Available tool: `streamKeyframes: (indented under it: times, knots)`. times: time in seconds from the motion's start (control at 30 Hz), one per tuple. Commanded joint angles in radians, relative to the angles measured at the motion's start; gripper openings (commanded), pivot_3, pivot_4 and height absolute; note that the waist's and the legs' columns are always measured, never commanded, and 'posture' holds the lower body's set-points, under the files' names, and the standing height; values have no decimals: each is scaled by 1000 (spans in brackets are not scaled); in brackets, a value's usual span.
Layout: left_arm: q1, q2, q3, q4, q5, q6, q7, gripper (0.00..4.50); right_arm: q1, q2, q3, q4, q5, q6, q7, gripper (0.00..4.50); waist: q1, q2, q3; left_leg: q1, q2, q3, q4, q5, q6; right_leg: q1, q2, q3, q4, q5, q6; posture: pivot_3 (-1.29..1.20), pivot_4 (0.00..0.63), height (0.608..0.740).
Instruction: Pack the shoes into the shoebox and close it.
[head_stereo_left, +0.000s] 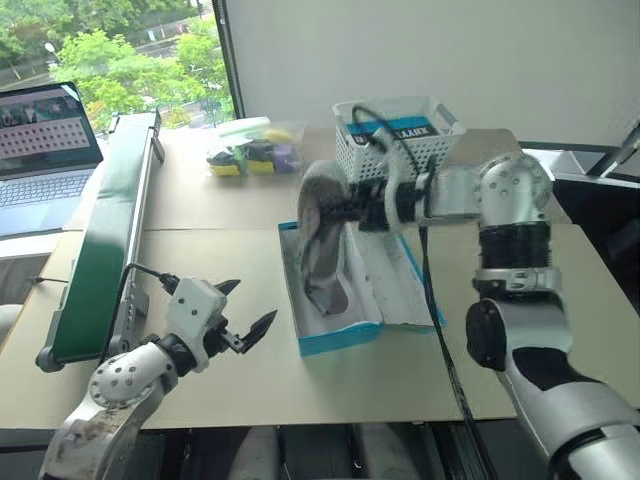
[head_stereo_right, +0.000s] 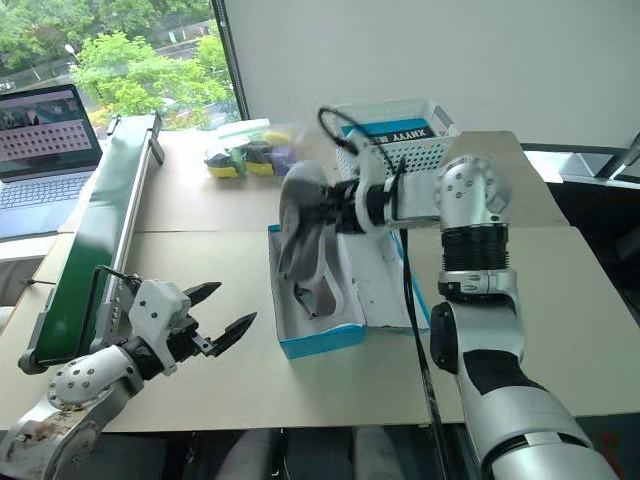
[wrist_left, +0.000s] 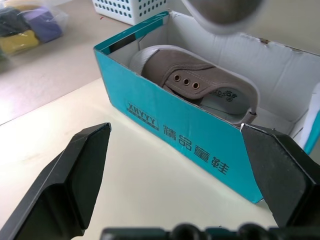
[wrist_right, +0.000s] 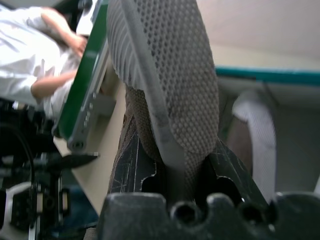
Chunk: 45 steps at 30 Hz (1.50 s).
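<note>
While second shoe hangs over box: step in hand judged as lowering it in beside the first.
Right hand (wrist_right: 185, 165): clamped on second shoe (head_stereo_left: 322, 200) at its edge, patterned sole facing the wrist camera; shoe held above the far end of the shoebox (head_stereo_left: 330, 338).
Left hand (head_stereo_left: 243, 322): jaws spread wide, holding nothing, hovering over the surface (head_stereo_left: 230, 260) beside the box's near long wall, apart from it.
First shoe (wrist_left: 200, 85): lying inside the box against the near blue wall, eyelets up.
Shoebox: open on the surface, lid (head_stereo_left: 405, 285) folded flat on the right side.
Free space: judged to be the strip between first shoe and lid-side wall.
Advice: turn held shoe lengthwise to the box, sole down or on its side, before lowering; release only once seated below the rim.
Risk: sole catching the rim or first shoe, leaving the lid unable to shut.
Left hand duty: could steady the near wall against sliding.
</note>
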Motion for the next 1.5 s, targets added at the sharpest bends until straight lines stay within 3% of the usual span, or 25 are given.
streamKeyframes:
  times: [0.03, 0.37, 0.6, 0.87, 0.97, 1.1, 1.2, 1.37, 1.43, 1.5]
  knots:
    - [-8, 6, -14, -19, 1, -20, -18, 4446, -32, -30, 147, -19, 11, 40, 58, 560, 1, 0, 0, 0, 0, 0, 0, 0, 0, 0, 0, 0, 0, 0, 0, 0, 150, 735]
    - [22, -19, -53, -51, 33, -24, 11, 4446, -1, 35, 355, 79, -189, -19, 147, 560, 1, 0, 0, 0, 0, 0, 0, 0, 0, 0, 0, 0, 0, 0, 0, 0, 150, 735]
    - [26, -37, -81, -49, 61, -31, 30, 4446, -50, 131, 470, 268, -371, -194, 277, 560, 2, -1, -1, 2, 0, 0, 0, 0, 0, 1, 0, 0, 1, 0, 0, 0, 150, 735]
    - [7, -55, -102, -37, 82, -35, 44, 4446, -106, 257, 546, 559, -637, -527, 379, 560, -26, -3, -3, 14, 6, 2, 1, 0, 0, 9, 7, 3, 2, -1, 2, 0, 150, 735]
    - [1, -56, -103, -38, 85, -32, 45, 4446, -73, 246, 650, 538, -739, -618, 487, 560, -25, -3, -3, 27, 8, 2, 0, 0, 0, 21, 9, 3, 1, -4, 1, 0, 150, 735]
    - [0, -56, -98, -44, 85, -28, 44, 4446, -7, 184, 788, 445, -868, -774, 628, 560, -23, -3, -5, 29, 8, 2, 0, 0, 0, 22, 9, 4, 1, -8, -6, 0, 150, 735]
    - [0, -58, -100, -43, 88, -27, 46, 4446, 14, 186, 769, 442, -891, -772, 654, 560, -21, -3, -5, 27, 7, 2, 0, 0, 0, 21, 9, 5, 2, -5, 2, 0, 150, 735]
    - [-8, -63, -109, -33, 96, -27, 49, 4446, 7, 241, 651, 470, -865, -635, 640, 560, -19, -3, -5, 27, 7, 2, -2, 0, -1, 20, 9, 6, 2, -5, 1, 0, 150, 735]
    - [-14, -62, -106, -29, 94, -26, 47, 4500, 4, 253, 609, 467, -861, -590, 635, 1444, -19, -3, -5, 26, 7, 2, -3, -1, -1, 19, 9, 6, 2, -6, 1, 0, 150, 735]
    - [-17, -60, -103, -24, 94, -26, 44, 4500, -1, 262, 572, 454, -853, -548, 629, 1991, -19, -3, -5, 26, 7, 2, -3, -1, -1, 19, 9, 6, 2, -6, 1, 0, 150, 735]
